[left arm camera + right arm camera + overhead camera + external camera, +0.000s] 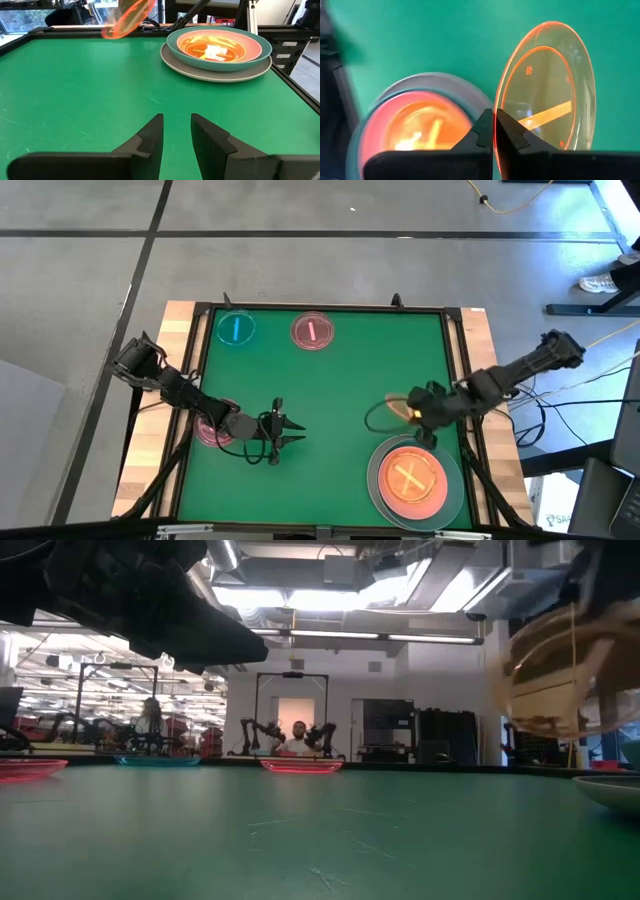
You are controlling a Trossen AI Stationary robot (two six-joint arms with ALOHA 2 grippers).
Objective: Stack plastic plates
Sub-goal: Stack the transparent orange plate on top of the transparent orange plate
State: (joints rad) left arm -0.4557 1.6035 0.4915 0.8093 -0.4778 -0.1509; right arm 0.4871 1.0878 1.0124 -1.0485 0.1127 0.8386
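1. Robotics lab or research workshop, open-plan; the worktop point(330, 395) is a green mat in a dark frame on a pale wood base, standing on a grey concrete floor point(300, 240) marked with dark lines.
2. Low view: exposed ceiling with ducting and strip lights point(330, 600); no domestic fittings.
3. Further arm rigs point(262, 730) stand in the background; a person point(296, 740) sits between two of them; another person point(150, 720) sits farther off among benches.
4. Dark cabinets point(400, 730) along the far wall.
5. High view: loose cables point(560, 405) trail over the floor beside the worktop; a shoe point(598, 283) shows at the edge.
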